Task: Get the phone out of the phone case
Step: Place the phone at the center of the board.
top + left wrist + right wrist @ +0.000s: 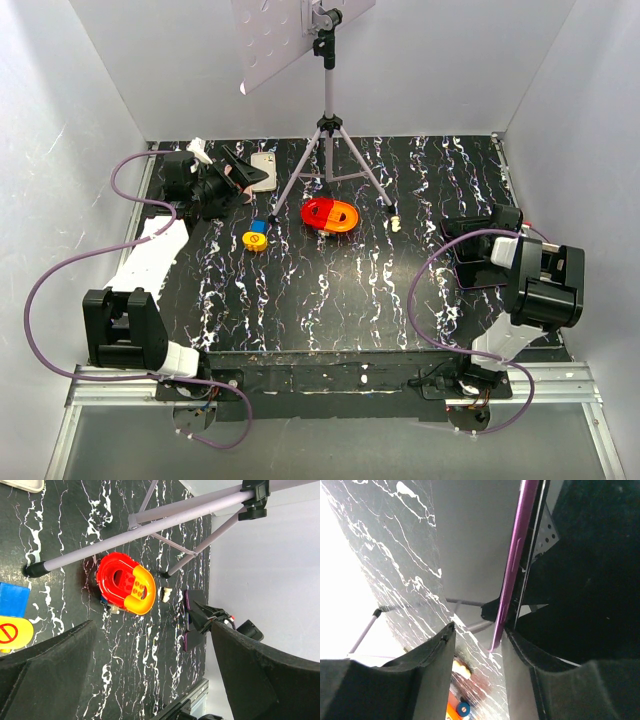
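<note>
The purple phone case (482, 272) is found to the right of the tripod (328, 150), well apart from it. The right gripper (479, 629) is placed at the case. Its jaws are seen apart, with the purple edge lying close against one finger and a gap left to the other, so a firm hold cannot be confirmed. Whether the phone is inside cannot be told. The left gripper (152, 627) is held to the left of the tripod, opened wide, with nothing between its fingers. A red and orange toy (330, 214) is laid just in front of the tripod.
</note>
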Controlling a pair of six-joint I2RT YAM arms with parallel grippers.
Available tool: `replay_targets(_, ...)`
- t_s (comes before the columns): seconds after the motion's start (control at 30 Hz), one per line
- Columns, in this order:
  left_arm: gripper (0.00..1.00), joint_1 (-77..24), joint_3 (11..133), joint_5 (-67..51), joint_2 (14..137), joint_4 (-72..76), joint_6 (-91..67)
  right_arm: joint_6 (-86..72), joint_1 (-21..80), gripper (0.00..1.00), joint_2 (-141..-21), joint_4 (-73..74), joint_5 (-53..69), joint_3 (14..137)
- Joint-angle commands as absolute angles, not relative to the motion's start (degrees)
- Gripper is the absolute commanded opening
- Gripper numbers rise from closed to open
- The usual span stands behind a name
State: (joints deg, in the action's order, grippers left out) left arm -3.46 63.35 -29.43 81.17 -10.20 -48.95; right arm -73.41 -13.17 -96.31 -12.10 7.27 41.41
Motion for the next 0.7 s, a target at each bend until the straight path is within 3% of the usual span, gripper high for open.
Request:
replay_targets(0.0, 0.98, -3.1, 63.0, -30.4, 79.8, -9.0, -49.0, -71.2, -13.5, 0.51, -93.5, -6.7, 6.8, 43.6)
replay_targets(0.23, 0.98, -3.0, 62.8, -30.1, 79.6, -8.7, -48.8, -67.8, -13.4, 0.61, -87.4, 2.4, 8.4, 46.3)
replay_targets(0.4, 0.98, -2.7, 62.6, -29.9, 80.0, -8.4, -48.8, -60.9, -12.9, 0.62, -78.6, 6.9, 13.4, 47.4)
replay_targets(0.53, 0.98, -2.6, 62.2, -29.0, 80.5, -8.3, -48.3, -45.7, -5.8, 0.62, -72.7, 18.3, 15.3, 50.1)
replay_targets(0.67, 0.98, -3.2, 61.2, -28.0, 81.1, -7.4, -48.7, -35.0, 3.5, 0.63, -63.9, 20.9, 15.9, 43.4)
